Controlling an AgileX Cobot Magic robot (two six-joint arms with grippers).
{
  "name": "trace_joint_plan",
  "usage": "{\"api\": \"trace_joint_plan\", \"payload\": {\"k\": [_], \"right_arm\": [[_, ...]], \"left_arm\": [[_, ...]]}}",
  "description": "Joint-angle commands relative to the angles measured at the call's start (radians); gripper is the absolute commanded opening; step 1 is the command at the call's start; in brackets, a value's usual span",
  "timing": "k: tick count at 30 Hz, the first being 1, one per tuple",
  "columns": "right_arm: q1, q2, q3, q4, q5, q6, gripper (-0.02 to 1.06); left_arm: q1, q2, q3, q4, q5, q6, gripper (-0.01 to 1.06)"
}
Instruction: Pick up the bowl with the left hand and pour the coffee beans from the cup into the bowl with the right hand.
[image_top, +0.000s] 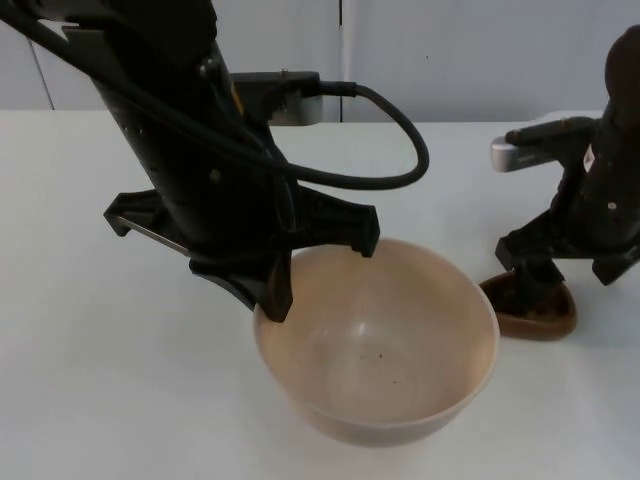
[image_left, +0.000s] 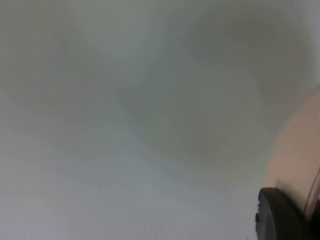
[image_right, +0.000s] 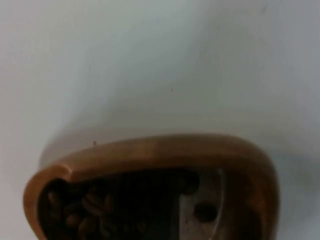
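Gripping the rim of the cream bowl (image_top: 380, 345), the left gripper (image_top: 300, 270) has one finger (image_top: 275, 290) down the outside wall and the other over the inner edge, fingers narrowed onto the rim. Bowl is held up above the white table (image_top: 100, 380), roughly mid-width, with only a few dark specks inside. In the left wrist view the bowl's pale wall (image_left: 295, 160) lies against a black fingertip (image_left: 280, 215).

Right gripper (image_top: 535, 285) reaches into the brown cup (image_top: 535, 310), just beside the bowl toward the right edge; fingers partly open. Coffee beans (image_right: 85, 210) lie inside the cup (image_right: 150, 152).
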Motion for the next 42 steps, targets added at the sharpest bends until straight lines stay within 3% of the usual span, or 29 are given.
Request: {"api": "trace_joint_plan", "payload": {"k": [1,4,8,12,18,31,42], "right_arm": [[-0.003,0.0,0.023,0.004,-0.028,0.008,0.75],[-0.003,0.0,0.047,0.0,-0.064,0.008,0.74],[-0.003,0.0,0.065,0.0,-0.102,0.008,0.65],[-0.003,0.0,0.065,0.0,-0.105,0.008,0.5],[-0.003,0.0,0.065,0.0,-0.105,0.008,0.39],[-0.003,0.0,0.065,0.0,-0.093,0.008,0.01],[-0.003,-0.06,0.065,0.0,-0.072,0.008,0.0]], "left_arm": [[-0.004,-0.007,0.002,-0.006,-0.003,-0.002,0.0],[-0.004,-0.007,0.002,-0.006,-0.003,-0.002,0.0],[-0.004,-0.007,0.002,-0.006,-0.003,-0.002,0.0],[-0.004,-0.007,0.002,-0.006,-0.005,-0.002,0.0],[-0.004,-0.007,0.002,-0.006,-0.005,-0.002,0.0],[-0.004,-0.007,0.002,-0.006,-0.005,-0.002,0.0],[-0.004,-0.007,0.002,-0.006,-0.005,-0.002,0.0]]}}
